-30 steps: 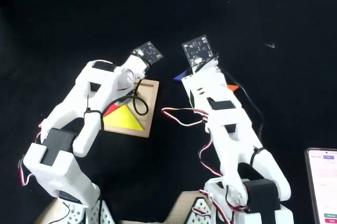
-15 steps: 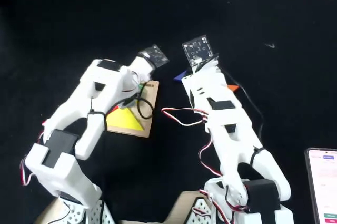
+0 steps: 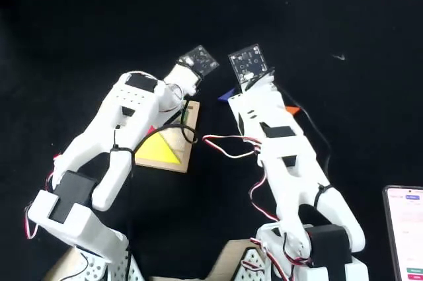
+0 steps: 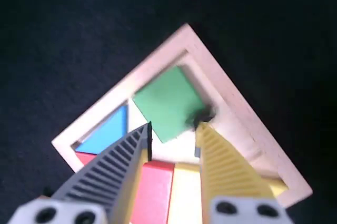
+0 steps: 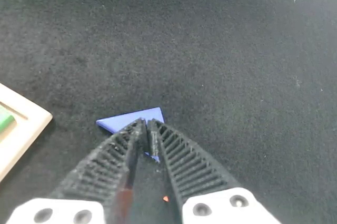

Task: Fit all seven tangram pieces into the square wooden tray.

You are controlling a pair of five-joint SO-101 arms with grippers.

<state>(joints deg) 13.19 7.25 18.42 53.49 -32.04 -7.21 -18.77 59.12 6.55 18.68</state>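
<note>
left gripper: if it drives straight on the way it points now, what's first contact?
Most likely the green square piece lying in the wooden tray: the open left gripper points straight at its near edge. Its height above the piece is unclear.

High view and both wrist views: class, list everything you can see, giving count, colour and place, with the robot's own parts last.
cloth: 1, black, covers the table
tray: 1, pale wood, on the cloth
green square: 1, green, inside the tray near a corner
light blue triangle: 1, light blue, inside the tray beside the green square
red piece: 1, red, inside the tray
yellow triangle: 1, yellow, inside the tray
dark blue triangle: 1, dark blue, on the cloth outside the tray
orange piece: 1, orange, on the cloth, partly hidden
phone: 1, screen lit, table edge
left fingers: open, over the green square
right fingers: shut, tips at the dark blue triangle
</note>
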